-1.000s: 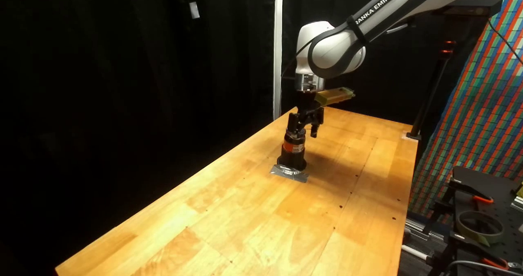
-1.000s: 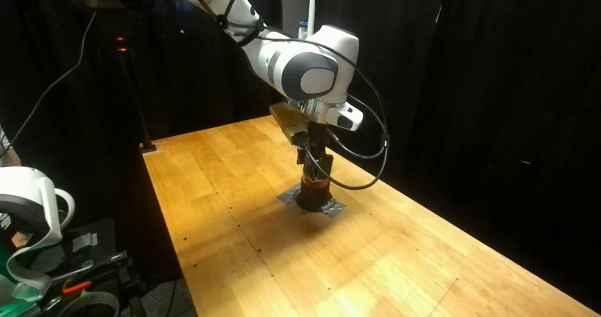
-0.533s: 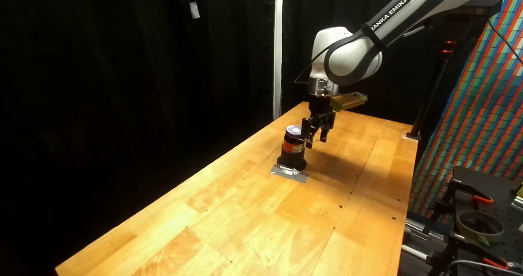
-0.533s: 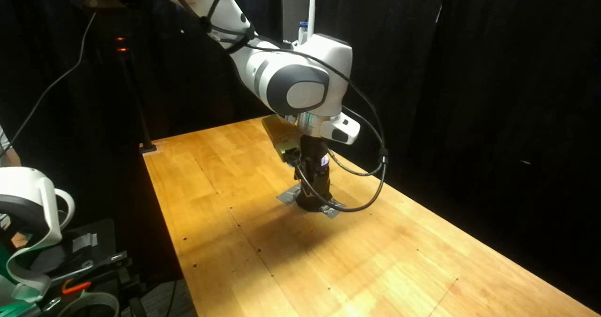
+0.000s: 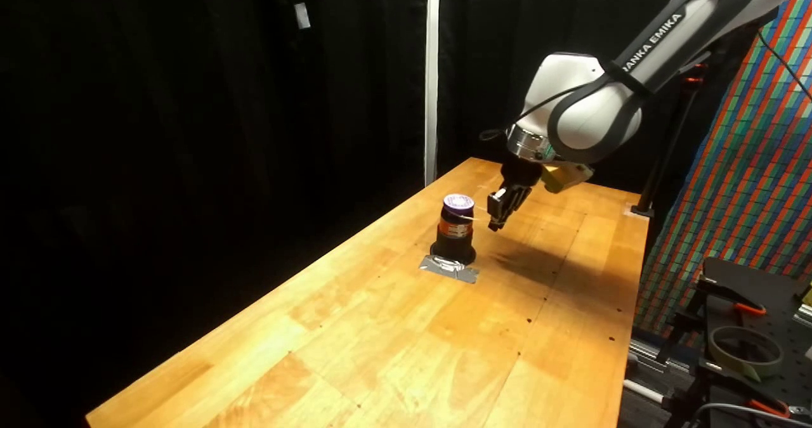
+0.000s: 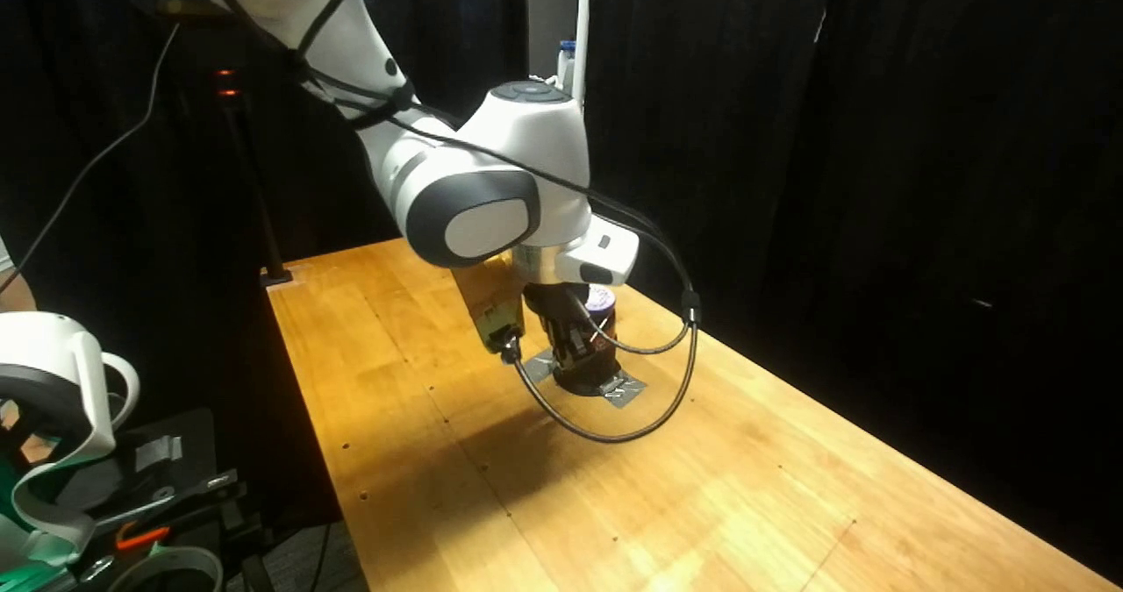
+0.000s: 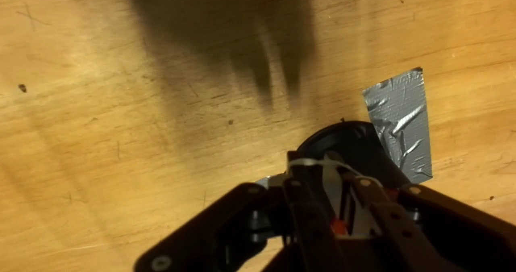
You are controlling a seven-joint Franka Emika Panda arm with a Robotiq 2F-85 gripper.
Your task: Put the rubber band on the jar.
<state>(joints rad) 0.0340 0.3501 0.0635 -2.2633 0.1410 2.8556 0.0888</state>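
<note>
Jar (image 5: 455, 228) stands upright on the surface (image 5: 380, 345), purple top (image 5: 458, 203) uppermost, silver tape (image 7: 403, 127) at its black foot (image 5: 453, 250). My pincer (image 5: 498, 224) hangs just beside the jar, apart from it, approx. level w/ its upper half, its fingers (image 7: 298, 193) slanting down toward it. Gap's narrow: wrist view shows a slim space btwn them, nothing clamped in it that I can make out. The rubber band (image 7: 310, 162) lies across the finger ends; in an exterior view a thin pale line runs from there to the jar, just under the purple top, so I take it the band's hooked on the jar & stretched to me. Whether it goes right round the jar's far side, can't tell.

So my step is prob. the last: shed the band w/o dragging it off the jar. Best way, IMO: don't spread the fingers, b/c that only tightens the loop on them. Pull level or a touch downward, so the band bears on the jar's side. Tip the finger ends further toward the jar & let the tension slide it off. No straight lift: it'd prob. ride up over the purple top. Tape should steady the jar vs. a mild tug.
</note>
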